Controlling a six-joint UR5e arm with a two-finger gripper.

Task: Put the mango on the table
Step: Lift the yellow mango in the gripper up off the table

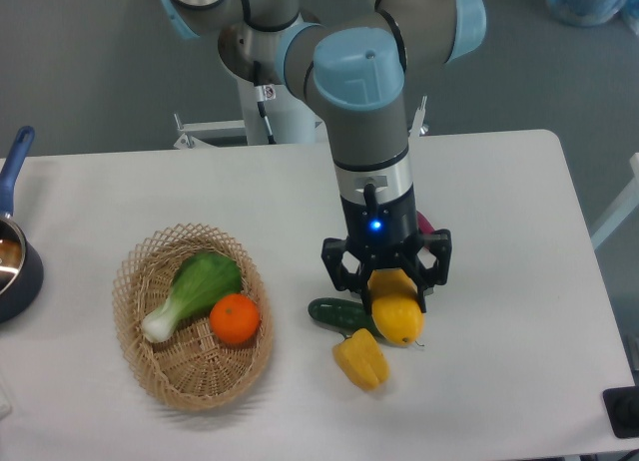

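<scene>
White table (499,212): your gripper (391,299) grips the mango (397,316), cucumber (334,314) at its nine o'clock, bell pepper (360,358) at seven.

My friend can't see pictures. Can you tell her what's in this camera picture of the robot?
A robot arm's gripper holds a yellow mango high above a white table, beside a dark green cucumber and a yellow bell pepper. To the left, a woven basket holds a leafy green vegetable and an orange.
</scene>
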